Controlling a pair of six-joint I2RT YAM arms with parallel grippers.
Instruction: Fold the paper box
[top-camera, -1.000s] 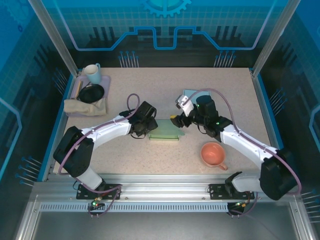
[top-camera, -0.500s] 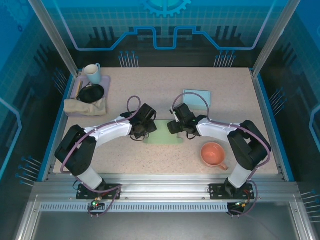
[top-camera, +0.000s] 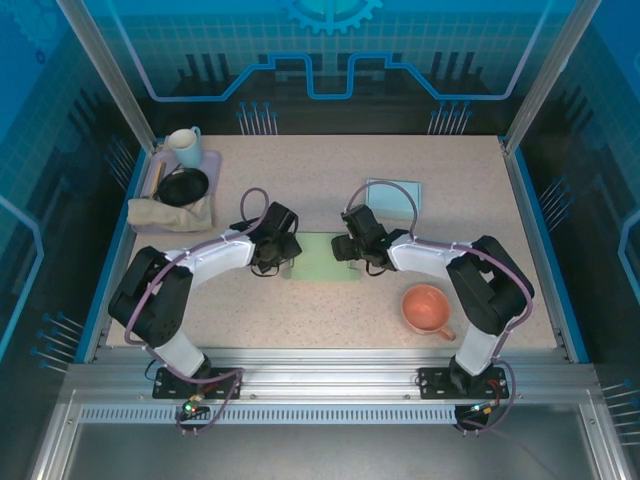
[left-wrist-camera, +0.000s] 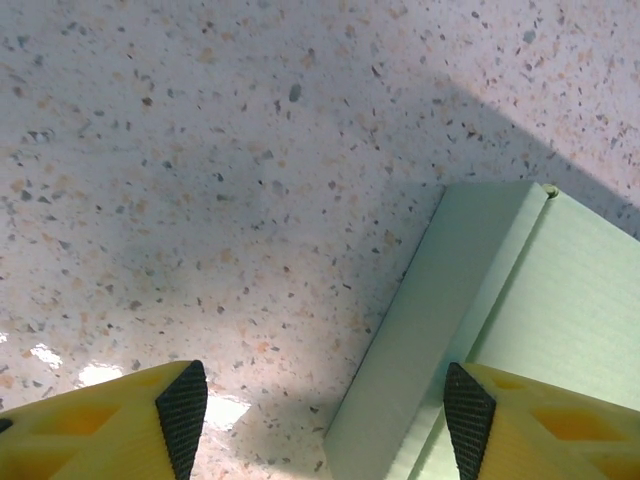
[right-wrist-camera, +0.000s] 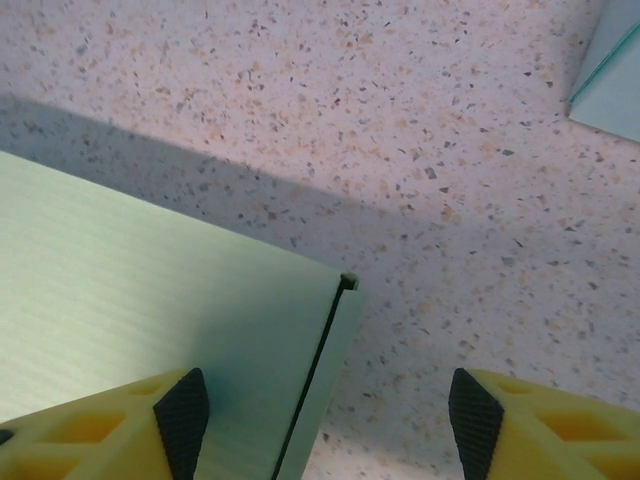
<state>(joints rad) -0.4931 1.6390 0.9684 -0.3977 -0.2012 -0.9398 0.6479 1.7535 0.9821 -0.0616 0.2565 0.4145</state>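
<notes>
Left claw (left-wrist-camera: 325, 420) is held wide over the left flap of the paper box (top-camera: 322, 257), laid flat mid-table. Its right edge is straddled by the wide right claw (right-wrist-camera: 327, 425). One tray (top-camera: 212, 160) is loaded with one white mug (top-camera: 184, 147) and one black bowl (top-camera: 183, 187). One pink cup (top-camera: 426, 308) is seen far right.

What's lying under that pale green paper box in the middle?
The paper box lies on the speckled table. Its edges meet the table in both wrist views, with nothing poking out. Anything beneath its middle is covered.
</notes>
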